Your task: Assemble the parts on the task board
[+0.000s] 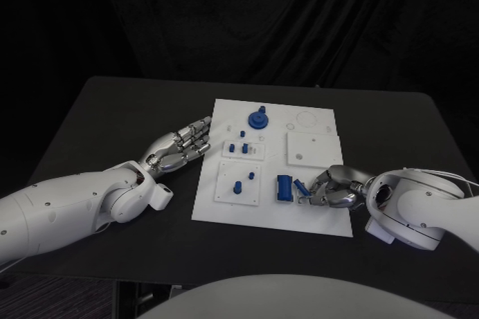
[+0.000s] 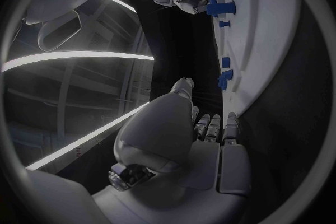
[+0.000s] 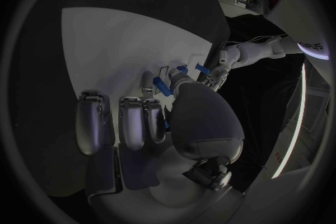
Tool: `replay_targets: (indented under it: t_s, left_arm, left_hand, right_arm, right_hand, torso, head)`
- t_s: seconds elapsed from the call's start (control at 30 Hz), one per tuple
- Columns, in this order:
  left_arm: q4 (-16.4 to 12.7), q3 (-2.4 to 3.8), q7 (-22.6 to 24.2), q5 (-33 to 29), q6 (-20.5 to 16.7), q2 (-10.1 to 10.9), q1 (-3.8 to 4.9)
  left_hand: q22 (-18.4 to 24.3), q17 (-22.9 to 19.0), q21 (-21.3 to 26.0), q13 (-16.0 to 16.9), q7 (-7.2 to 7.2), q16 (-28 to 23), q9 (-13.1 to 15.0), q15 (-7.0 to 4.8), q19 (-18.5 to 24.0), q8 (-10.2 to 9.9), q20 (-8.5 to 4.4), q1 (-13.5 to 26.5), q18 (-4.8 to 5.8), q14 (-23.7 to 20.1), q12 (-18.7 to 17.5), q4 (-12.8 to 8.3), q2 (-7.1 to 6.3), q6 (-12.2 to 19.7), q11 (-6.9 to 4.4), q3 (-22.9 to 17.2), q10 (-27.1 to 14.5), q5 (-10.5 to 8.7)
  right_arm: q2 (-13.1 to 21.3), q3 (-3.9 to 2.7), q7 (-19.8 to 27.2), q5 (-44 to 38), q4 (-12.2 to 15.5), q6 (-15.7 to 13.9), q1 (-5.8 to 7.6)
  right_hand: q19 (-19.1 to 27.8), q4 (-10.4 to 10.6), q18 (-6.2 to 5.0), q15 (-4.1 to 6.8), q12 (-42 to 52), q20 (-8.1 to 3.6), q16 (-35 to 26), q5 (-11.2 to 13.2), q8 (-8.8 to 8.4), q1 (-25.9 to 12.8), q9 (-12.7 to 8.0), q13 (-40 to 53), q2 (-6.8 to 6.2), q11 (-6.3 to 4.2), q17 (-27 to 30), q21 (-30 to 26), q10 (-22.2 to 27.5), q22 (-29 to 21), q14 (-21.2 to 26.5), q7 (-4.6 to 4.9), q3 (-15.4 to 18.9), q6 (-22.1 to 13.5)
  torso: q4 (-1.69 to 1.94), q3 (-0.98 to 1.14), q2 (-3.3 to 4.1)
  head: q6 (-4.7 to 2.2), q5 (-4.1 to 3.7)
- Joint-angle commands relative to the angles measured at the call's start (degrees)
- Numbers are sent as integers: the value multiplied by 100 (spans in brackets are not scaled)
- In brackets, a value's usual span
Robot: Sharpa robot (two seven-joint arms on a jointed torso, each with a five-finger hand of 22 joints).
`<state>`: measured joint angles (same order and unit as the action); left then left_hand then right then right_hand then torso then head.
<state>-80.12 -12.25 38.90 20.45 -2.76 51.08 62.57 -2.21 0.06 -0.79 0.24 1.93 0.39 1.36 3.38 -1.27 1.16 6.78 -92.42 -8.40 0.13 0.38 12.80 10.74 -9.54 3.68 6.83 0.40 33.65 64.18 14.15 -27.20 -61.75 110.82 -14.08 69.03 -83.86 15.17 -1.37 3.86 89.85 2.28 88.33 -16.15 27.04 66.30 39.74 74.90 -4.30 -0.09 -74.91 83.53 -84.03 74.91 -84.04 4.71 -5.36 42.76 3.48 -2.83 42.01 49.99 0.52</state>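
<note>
1. Curling the right robot hand (image 1: 329, 188) in at the lower right of the frame and, by the look of it, pinching a small blue peg (image 1: 300, 188) between the fingertips, just beside an oblong blue block (image 1: 284, 188).
2. Hovering the left robot hand (image 1: 185, 147) over the left edge of the white board (image 1: 259, 215), centre-left of the frame, fingers stretched and apart, holding nothing.
3. Probably seating the peg into or beside the block, judging from how close they are lying.
   - Keeping the peg square to its hole.
   - Lowering slowly rather than pushing at a slant.
   - Easing off the pinch only once the peg is standing by itself.
4. Steadying the board with the left robot hand seems wise, the board looking light enough to slide on the black tabletop (image 1: 120, 111).
5. Watching the block too: a nudge from the curled fingers is likely shifting it.
6. Reading the materials:
   - Pieces looking like hard, smooth plastic, so likely slipping under a light pinch.
   - Board looking flat, matt and rigid, carrying raised square plates at centre (image 1: 228, 174) and upper right (image 1: 314, 147).
   - Tabletop showing dull, with no shine.
7. Noting the shapes elsewhere:
   - A round blue disc with a knob (image 1: 257, 118) sitting near the top of the board.
   - Two short upright studs (image 1: 237, 148) standing below it.
   - Two more studs (image 1: 237, 188) standing in the centre plate.
</note>
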Motion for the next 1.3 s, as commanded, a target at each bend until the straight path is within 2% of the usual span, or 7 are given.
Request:
replay_targets:
  t_s: [0.03, 0.23, 0.4, 0.67, 0.93, 1.07, 1.3]
  left_arm:
    - [-8, 4, 523, 12, 83, 0, -12]
    - [-6, 4, 505, 12, 102, 1, -14]
    - [-4, 4, 495, 12, 109, 4, -15]
    - [0, 4, 484, 12, 115, 4, -16]
    - [3, 4, 477, 12, 120, -5, -17]
    - [2, 4, 473, 12, 119, -6, -17]
    - [6, 4, 469, 12, 119, -4, -17]
  left_hand:
    - [-8, -6, -6, -9, -36, -39, 5, 49, 4, 26, 55, -24, 92, -13, -24, 2, 33, 16, 42, -24, 12, 22]
    - [-19, -6, -11, -9, -42, -39, 5, 68, -4, 25, 72, -15, 93, -13, -23, -1, 35, 15, 47, -28, 12, 14]
    - [-32, -6, -18, -9, -49, -39, 4, 98, -15, 25, 98, -4, 96, -13, -24, -5, 35, 15, 48, -35, 11, 10]
    - [-35, -6, -19, -9, -53, -39, 6, 103, -18, 26, 105, -2, 96, -13, -24, -6, 35, 7, 47, -37, 11, 8]
    - [-35, -6, -21, -9, -94, -39, 8, 108, -21, 30, 119, 8, 90, -13, -23, -11, 35, -13, 35, -44, 12, 8]
    - [-35, -6, -21, -8, -97, -39, 8, 108, -21, 30, 120, 9, 89, -13, -23, -12, 34, -12, 35, -44, 13, 8]
    - [-35, -6, -21, -8, -97, -39, 8, 108, -21, 30, 120, 9, 89, -13, -23, -12, 34, -12, 35, -44, 13, 8]
  right_arm:
    - [31, 9, -46, -451, 40, -88, -15]
    - [54, 7, -133, -798, 80, -43, -14]
    - [87, 5, -177, -965, 110, -34, -12]
    - [139, 2, -170, -1065, 164, -196, 5]
    - [117, 0, -145, -1088, 188, -340, 88]
    - [64, -1, -154, -1091, 162, -300, 104]
    - [-49, -1, -194, -1152, 79, -187, 112]
  right_hand:
    - [-257, 10, -47, -49, 15, 52, -15, -6, -29, 19, -64, 1510, -58, 49, -958, -39, -597, 1264, -488, 19, 75, -13]
    - [-243, 57, -54, -62, 15, 67, -12, -9, -39, -16, -131, 1510, -91, 63, -967, -65, -597, 1255, -489, 27, 111, 9]
    - [-243, 101, -55, -63, 15, 76, -8, -15, 23, -28, -172, 1510, -91, 56, -974, -65, -597, 1255, -490, 11, 123, 129]
    - [-240, 131, -57, -54, 15, 74, -5, -16, 54, -64, -227, 1510, 17, 43, -981, -70, -597, 1253, -491, -1, 103, 187]
    - [-248, 126, -53, -52, 15, 72, 3, -15, 55, -76, -266, 1510, 98, 42, -1005, -55, -597, 1259, -496, -3, 85, 195]
    - [-246, 124, -54, -52, 15, 72, 3, -15, 56, -77, -269, 1510, 102, 41, -1006, -60, -597, 1257, -496, -4, 84, 198]
    - [-235, 132, -59, -52, 15, 72, 5, -7, 46, -120, -297, 1510, 99, 45, -1009, -80, -597, 1250, -497, 1, 109, 184]
  torso:
    - [-7, 1, 0]
    - [-1, 0, 1]
    - [-1, 0, -1]
    - [1, -3, 0]
    - [1, -2, 2]
    - [-6, 0, 3]
    - [3, -3, 0]
  head:
    - [1, 6]
    - [1, 12]
    - [1, 17]
    - [1, 10]
    - [1, -6]
    - [1, 4]
    - [1, -2]
